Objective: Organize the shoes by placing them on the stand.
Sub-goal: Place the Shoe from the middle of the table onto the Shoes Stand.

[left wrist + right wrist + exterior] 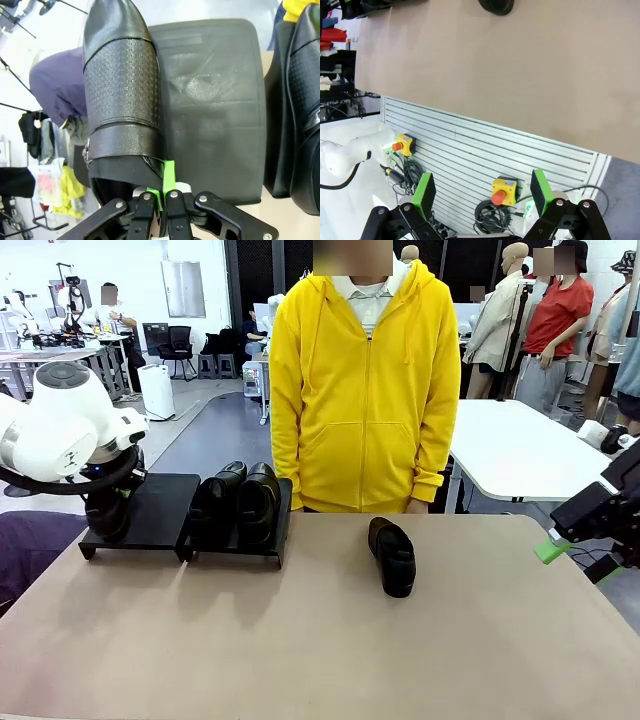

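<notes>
black leather shoe [122,90], pinched at its heel rim by the left gripper [162,192], hangs over the bare left half of the stand [215,115], ready to set beside two racked shoes [240,502]; the right gripper [482,192] idles, fingers spread.

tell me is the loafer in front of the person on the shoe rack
No, that loafer lies on the brown tabletop, well apart from the shoe rack.

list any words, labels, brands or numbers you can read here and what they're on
No text here can be read.
On the glossy black leather loafer held in the left gripper: dotted embossing and a strap, no brand visible.
On the yellow boxes with red buttons, right wrist view: no legible label.
</notes>
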Motion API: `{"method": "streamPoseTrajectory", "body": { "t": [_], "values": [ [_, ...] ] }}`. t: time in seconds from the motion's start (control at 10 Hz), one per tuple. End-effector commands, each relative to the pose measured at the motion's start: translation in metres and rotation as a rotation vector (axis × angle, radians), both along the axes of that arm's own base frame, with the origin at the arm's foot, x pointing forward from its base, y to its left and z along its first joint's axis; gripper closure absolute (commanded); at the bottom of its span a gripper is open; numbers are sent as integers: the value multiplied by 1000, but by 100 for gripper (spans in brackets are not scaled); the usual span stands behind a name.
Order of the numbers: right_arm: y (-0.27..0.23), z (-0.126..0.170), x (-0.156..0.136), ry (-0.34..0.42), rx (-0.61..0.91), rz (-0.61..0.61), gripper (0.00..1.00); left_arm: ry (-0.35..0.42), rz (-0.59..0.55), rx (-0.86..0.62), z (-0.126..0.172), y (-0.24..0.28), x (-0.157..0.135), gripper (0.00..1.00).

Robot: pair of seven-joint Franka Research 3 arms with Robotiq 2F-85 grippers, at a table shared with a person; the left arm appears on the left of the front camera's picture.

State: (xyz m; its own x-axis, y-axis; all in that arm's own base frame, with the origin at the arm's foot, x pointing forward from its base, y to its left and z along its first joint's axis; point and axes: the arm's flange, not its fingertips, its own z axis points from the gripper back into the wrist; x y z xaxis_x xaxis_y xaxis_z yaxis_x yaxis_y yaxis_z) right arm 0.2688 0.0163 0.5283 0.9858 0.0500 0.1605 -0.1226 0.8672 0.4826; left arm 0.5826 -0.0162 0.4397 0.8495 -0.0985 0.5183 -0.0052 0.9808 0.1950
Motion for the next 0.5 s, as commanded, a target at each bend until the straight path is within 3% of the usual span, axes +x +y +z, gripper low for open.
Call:
{"method": "streamPoseTrajectory", "body": {
  "t": [0.0, 0.1, 0.2, 0.3, 0.4],
  "values": [
    [1, 2, 2, -13, 33, 15, 0, 19, -5, 42, 4, -1, 10, 100],
    [1, 2, 2, -13, 33, 15, 0, 5, 2, 32, 4, -1, 11, 77],
    [1, 2, 2, -13, 33, 15, 0, 2, 6, 29, 4, -1, 11, 18],
    [1, 2, 2, -13, 33, 15, 0, 6, 21, 38, 4, 0, 11, 0],
    [1, 2, 2, -13, 33, 15, 0, 6, 24, 39, 4, -1, 11, 0]
  ]
}}
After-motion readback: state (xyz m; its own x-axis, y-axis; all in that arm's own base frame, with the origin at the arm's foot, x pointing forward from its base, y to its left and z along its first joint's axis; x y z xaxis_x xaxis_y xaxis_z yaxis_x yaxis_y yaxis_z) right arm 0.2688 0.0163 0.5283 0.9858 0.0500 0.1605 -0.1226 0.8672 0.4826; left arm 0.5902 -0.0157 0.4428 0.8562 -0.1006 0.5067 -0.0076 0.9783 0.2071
